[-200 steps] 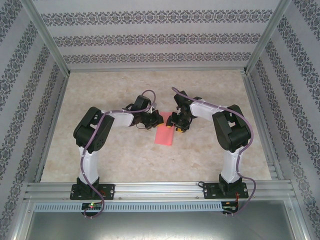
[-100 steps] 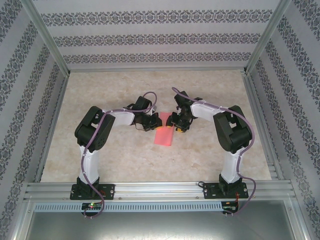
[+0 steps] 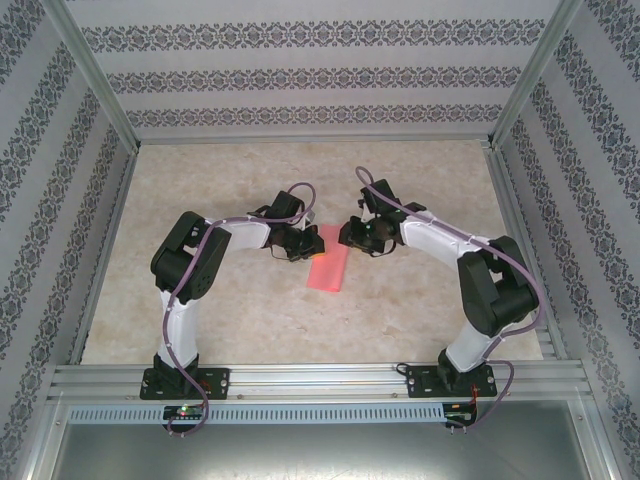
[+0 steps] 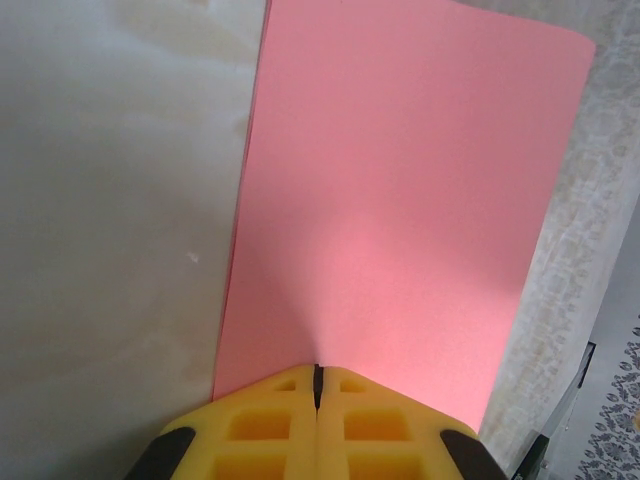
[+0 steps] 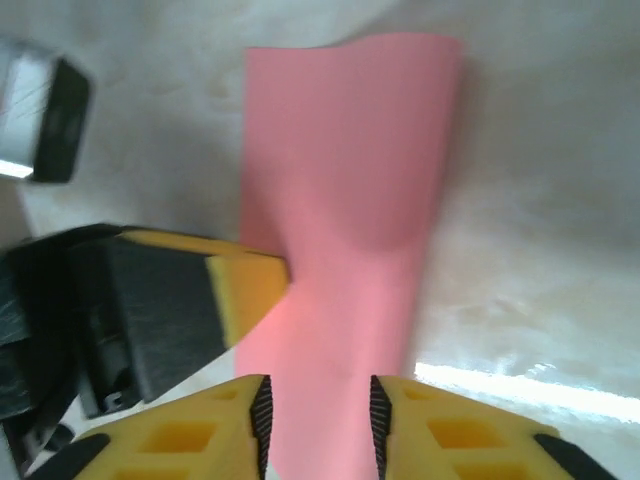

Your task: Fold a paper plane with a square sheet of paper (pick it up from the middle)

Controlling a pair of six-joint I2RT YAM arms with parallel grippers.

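The square sheet of paper (image 3: 328,270) is pink-red and lies folded into a narrow rectangle at the middle of the table. My left gripper (image 3: 308,243) is at its far left edge. In the left wrist view the yellow jaws (image 4: 317,368) are shut on the sheet (image 4: 400,200), which spreads away from their tips. My right gripper (image 3: 354,238) is at the far right end. In the right wrist view it (image 5: 318,390) stands open with the sheet (image 5: 345,180) showing between its pads. The left fingertip (image 5: 245,290) rests on the sheet's left edge. The sheet's far end curls up.
The beige marbled table (image 3: 230,180) is boxed in by aluminium rails (image 3: 300,378) and patterned walls. Both arms reach inward from their bases at the near edge, with bare tabletop behind and on both sides of the sheet.
My right arm has stretched out, its elbow swinging right and down, and its jaws have narrowed above the sheet. The left gripper has barely moved and stays shut.
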